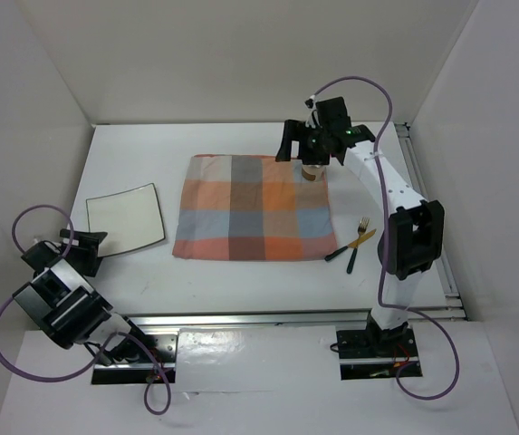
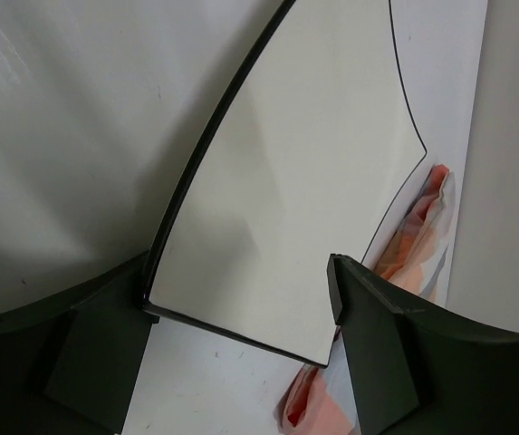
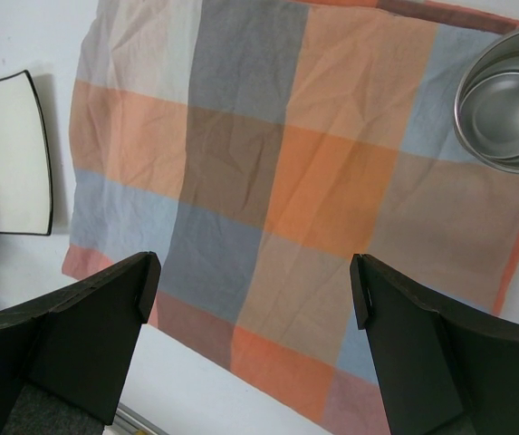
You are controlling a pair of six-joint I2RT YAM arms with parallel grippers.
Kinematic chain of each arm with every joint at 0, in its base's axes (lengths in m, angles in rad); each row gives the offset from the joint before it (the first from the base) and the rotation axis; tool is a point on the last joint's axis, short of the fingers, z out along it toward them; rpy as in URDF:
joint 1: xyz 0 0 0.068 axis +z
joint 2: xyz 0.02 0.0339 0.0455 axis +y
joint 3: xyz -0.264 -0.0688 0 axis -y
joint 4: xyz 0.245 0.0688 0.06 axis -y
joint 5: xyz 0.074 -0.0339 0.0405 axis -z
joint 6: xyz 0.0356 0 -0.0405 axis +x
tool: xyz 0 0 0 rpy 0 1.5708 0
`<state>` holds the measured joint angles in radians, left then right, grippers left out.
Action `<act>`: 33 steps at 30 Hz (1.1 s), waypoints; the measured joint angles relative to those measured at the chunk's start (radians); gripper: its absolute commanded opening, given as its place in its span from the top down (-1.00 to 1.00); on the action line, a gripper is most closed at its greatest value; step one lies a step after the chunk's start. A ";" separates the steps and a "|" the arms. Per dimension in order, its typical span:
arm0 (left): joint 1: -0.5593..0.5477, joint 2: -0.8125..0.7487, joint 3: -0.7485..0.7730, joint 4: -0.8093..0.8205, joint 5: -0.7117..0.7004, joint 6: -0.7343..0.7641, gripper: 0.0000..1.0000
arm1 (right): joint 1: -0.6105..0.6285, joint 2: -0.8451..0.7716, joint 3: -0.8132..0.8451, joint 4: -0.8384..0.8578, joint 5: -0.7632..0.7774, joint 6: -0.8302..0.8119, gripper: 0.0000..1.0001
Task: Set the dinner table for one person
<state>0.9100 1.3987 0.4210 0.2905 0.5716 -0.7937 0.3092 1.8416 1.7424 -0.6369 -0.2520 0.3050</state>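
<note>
Left gripper (image 2: pixel 241 317) with jaws spread wide, one dark finger showing on either side of the near end of the square white plate (image 2: pixel 295 181). Cannot tell whether either finger meets the plate's thin dark rim. Sits low at the left side of the dinner table (image 1: pixel 241 281), by the plate's near left corner in the top view.

Right gripper (image 3: pixel 254 299) gaping just as wide, nothing between the fingers, hanging over the far right part of the checked cloth mat (image 3: pixel 268 172). Beside it, on the mat's far right corner, an upright round steel cup (image 3: pixel 508 109), mouth up.

Outward from there:
- plate just left of the mat, a narrow strip of bare tabletop between them
- fork (image 1: pixel 362 227) and knife (image 1: pixel 336 255), both black-handled, crossed on the table just off the mat's near right corner
- a bare white band from the mat's near edge to the metal rail (image 1: pixel 268 319)
- more open tabletop beyond the plate at far left

White walls (image 1: pixel 241 54) closing in the table on the left, far and right sides, with the arm bases on the near side of the rail.
</note>
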 measured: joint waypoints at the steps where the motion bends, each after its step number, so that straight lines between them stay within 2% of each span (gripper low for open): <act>1: 0.000 -0.002 0.000 0.000 -0.010 0.001 -0.76 | 0.001 0.002 0.000 0.000 0.000 0.000 -0.99; 6: 0.000 0.012 0.000 0.018 -0.023 -0.001 -0.66 | 0.002 0.011 0.000 0.003 -0.018 0.000 -0.99; 9: 0.000 0.026 0.000 0.037 -0.037 -0.002 -0.28 | 0.002 0.026 0.000 0.004 -0.023 0.000 -0.99; 11: 0.001 0.035 0.000 0.034 -0.054 0.002 0.07 | 0.002 0.034 0.000 0.005 -0.025 0.000 -0.99; 12: 0.002 0.041 -0.001 0.028 -0.068 0.006 0.39 | 0.002 0.038 0.000 0.005 -0.026 0.000 -0.99; 13: 0.004 0.047 -0.002 0.023 -0.079 0.003 0.49 | 0.002 0.042 0.000 0.005 -0.026 0.000 -0.99; 21: 0.000 0.048 -0.005 0.025 -0.058 -0.025 0.75 | 0.010 0.063 0.002 0.005 -0.026 0.000 -0.99; 24: -0.005 0.013 -0.005 0.002 -0.058 -0.025 1.00 | 0.019 0.069 0.002 0.004 -0.025 0.000 -0.99; 33: -0.030 -0.180 0.025 -0.115 -0.044 -0.023 1.00 | 0.035 0.069 0.006 0.001 -0.018 0.000 -0.99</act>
<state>0.8803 1.2182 0.4458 0.1757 0.5274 -0.8169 0.3447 1.9102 1.7485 -0.6361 -0.2703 0.3046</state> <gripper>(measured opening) 0.268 0.994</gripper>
